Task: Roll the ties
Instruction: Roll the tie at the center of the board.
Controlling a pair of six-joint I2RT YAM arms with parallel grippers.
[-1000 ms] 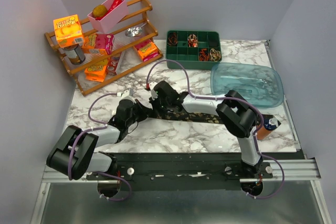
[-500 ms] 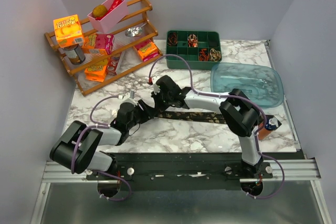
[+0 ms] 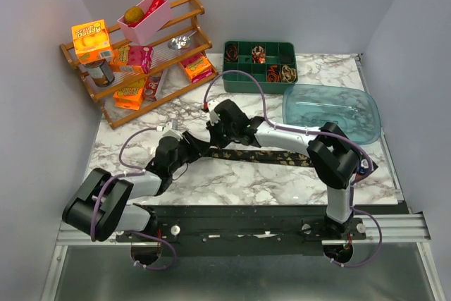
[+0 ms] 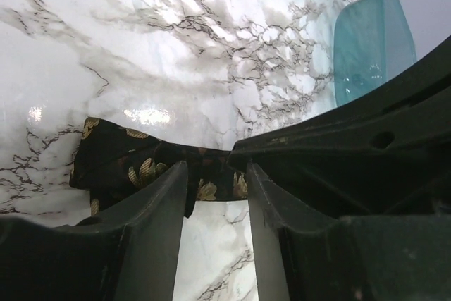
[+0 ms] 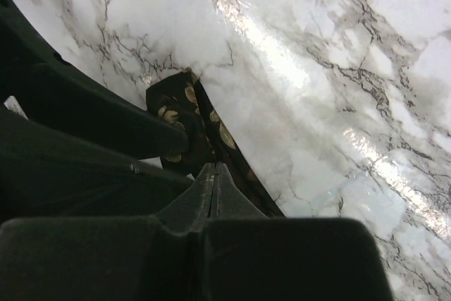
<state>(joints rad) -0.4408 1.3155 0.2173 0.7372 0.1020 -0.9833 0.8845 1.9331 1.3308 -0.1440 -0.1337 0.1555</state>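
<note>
As it lies flat, tie (image 3: 271, 158) stretched left-right (right end nearer).

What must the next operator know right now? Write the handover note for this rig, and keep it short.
Left gripper: open, fingertips over the folded end of the dark patterned fabric necktie.
Right gripper: shut, tip at that same end; whether it pinches the fabric cannot be told.
The necktie lies flat on the marble-patterned table, stretching away to the right.
Done: several small coiled ties sit in the green compartment tray at the far edge.
Left: only the end looks folded over, so nearly the whole length has to be rolled.
</note>
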